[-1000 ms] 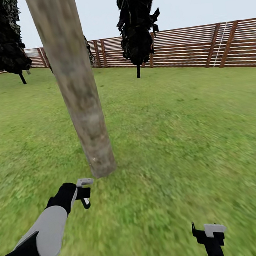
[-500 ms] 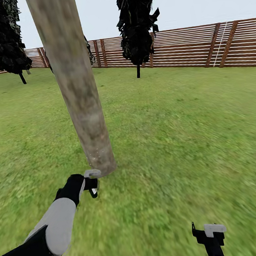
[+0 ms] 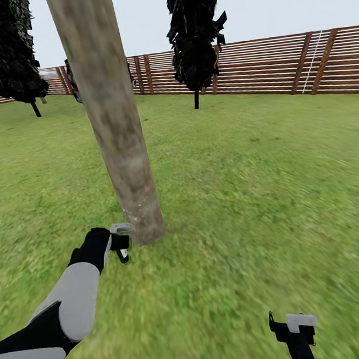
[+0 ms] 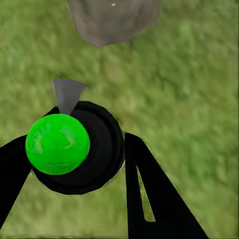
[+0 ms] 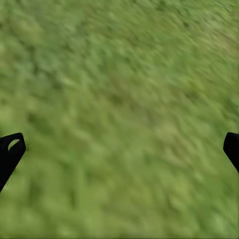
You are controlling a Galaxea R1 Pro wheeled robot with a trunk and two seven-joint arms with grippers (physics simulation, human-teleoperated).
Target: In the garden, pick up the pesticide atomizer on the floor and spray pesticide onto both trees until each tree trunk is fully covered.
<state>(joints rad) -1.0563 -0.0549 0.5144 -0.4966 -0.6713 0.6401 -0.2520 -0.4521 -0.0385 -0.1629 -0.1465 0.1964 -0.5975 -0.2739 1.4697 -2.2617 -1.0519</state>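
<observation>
Gripping a black round atomizer with green ball top, left end effector sits just beside thick pale grey-brown mottled trunk, whitish specks near its base. Right end effector spread wide over green lawn.

Tree trunk: thick, bare column of pale grey-brown mottled bark, leaning slightly, rooted in the lawn. Pesticide: sparse whitish specks on the bark low on the trunk, just above its base. Pesticide atomizer: black round body with a bright green ball and a grey pointed nozzle directed at the trunk base; it sits clamped in the left gripper, near the trunk's foot.
</observation>
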